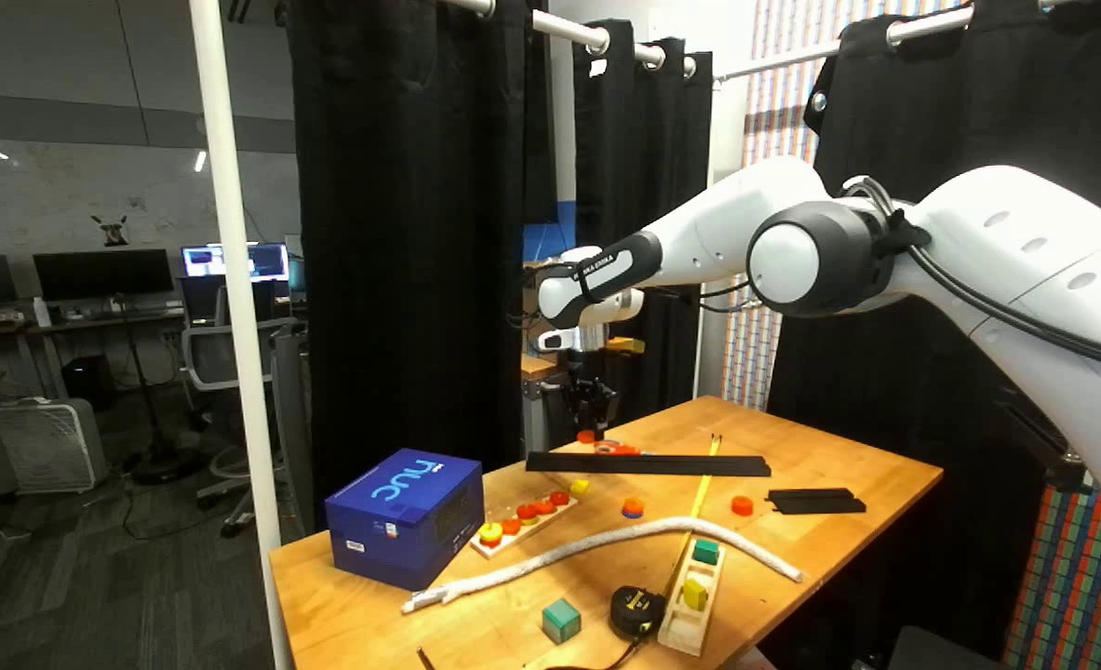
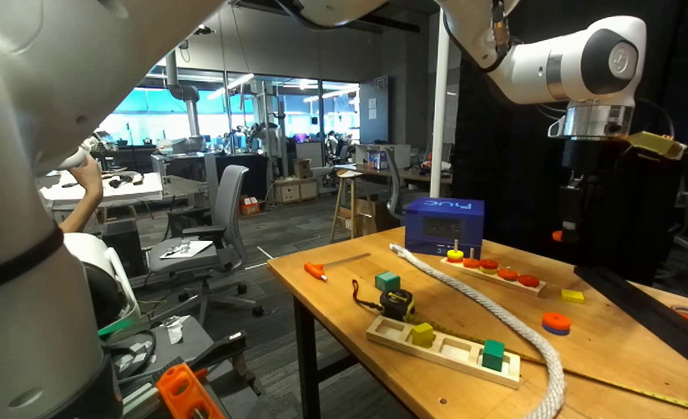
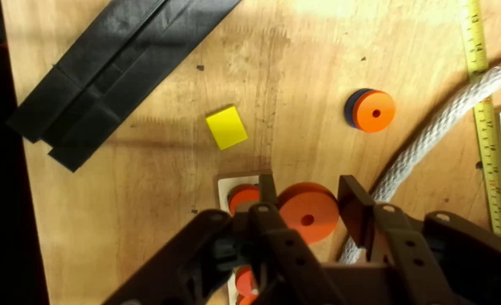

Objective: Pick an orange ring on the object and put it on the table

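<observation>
My gripper (image 3: 307, 197) is shut on an orange ring (image 3: 311, 218); the ring sits between the two fingers, touching them. In an exterior view the gripper (image 2: 569, 230) hangs high above the table, with the ring's orange edge (image 2: 557, 235) at its tips. The gripper (image 1: 594, 423) and held ring (image 1: 585, 436) also show small in an exterior view. The wooden table (image 2: 332, 297) lies below. A pegged wooden board (image 2: 498, 281) bears several red-orange rings and a yellow one; in the wrist view the left finger partly hides it.
An orange ring (image 2: 556, 321) lies on a blue one; another orange ring (image 1: 742, 505) lies alone. A blue box (image 1: 406, 516), white rope (image 1: 606, 540), yellow block (image 3: 227, 127), black strips (image 1: 648, 463), tape measure (image 1: 637, 611), block tray (image 1: 694, 596) and green cube (image 1: 561, 621) lie around.
</observation>
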You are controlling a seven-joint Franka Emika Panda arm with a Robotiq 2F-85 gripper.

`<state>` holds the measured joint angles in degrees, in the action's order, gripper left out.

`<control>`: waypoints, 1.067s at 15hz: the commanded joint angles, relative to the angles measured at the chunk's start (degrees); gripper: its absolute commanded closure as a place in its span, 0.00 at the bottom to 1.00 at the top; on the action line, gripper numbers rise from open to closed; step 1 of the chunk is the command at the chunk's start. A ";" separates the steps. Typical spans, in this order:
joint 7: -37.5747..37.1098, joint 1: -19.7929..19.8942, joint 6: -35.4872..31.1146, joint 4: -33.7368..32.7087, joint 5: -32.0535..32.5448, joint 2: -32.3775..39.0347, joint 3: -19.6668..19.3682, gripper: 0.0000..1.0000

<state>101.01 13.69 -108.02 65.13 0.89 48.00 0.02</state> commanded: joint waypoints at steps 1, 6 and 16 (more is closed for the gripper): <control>0.10 1.75 -1.49 8.55 -0.42 -6.32 -0.15 0.83; 2.23 4.98 -3.85 14.32 -1.91 -10.14 0.01 0.83; 8.76 10.95 -7.55 21.38 -6.63 -12.32 -0.68 0.83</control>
<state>107.10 23.82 -113.06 81.68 -3.70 38.65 -0.31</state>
